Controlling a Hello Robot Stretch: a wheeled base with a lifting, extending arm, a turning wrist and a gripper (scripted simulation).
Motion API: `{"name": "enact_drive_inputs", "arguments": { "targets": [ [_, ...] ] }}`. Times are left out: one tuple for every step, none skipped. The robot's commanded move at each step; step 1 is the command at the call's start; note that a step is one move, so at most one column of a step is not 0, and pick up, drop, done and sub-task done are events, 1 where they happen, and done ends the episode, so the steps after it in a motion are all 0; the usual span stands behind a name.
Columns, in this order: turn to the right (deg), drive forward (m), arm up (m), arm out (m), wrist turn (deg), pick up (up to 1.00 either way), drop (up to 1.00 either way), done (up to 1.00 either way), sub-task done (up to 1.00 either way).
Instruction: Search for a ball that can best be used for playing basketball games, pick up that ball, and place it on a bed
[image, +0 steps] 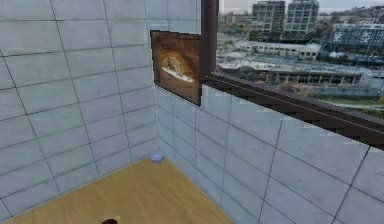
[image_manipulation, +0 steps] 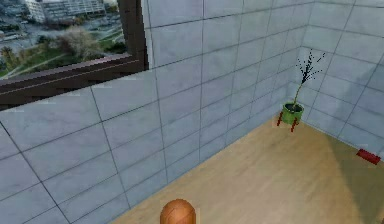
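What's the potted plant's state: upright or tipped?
Upright. The potted plant has its green pot sitting level, stems rising above it.

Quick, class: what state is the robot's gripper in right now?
Gripper: cannot be told. An orange ball shows at the arm side view's bottom edge.

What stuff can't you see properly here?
Forward view: small pale blob in the floor corner, too small to name.
Forward view: dark thing, cut off by the bottom edge.
Arm side view: round orange thing, partly below the bottom edge.
Arm side view: red thing on the floor, too small to name.
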Motion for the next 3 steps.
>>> {"name": "enact_drive_inputs", "arguments": {
  "targets": [
    [0.0, 0.0, 0.1, 0.0, 0.0, 0.0, 0.0, 0.0, 0.0],
    [0.0, 0.0, 0.5, 0.0, 0.0, 0.0, 0.0, 0.0, 0.0],
    [0.0, 0.0, 0.38, 0.0, 0.0, 0.0, 0.0, 0.0, 0.0]
  ]
}}
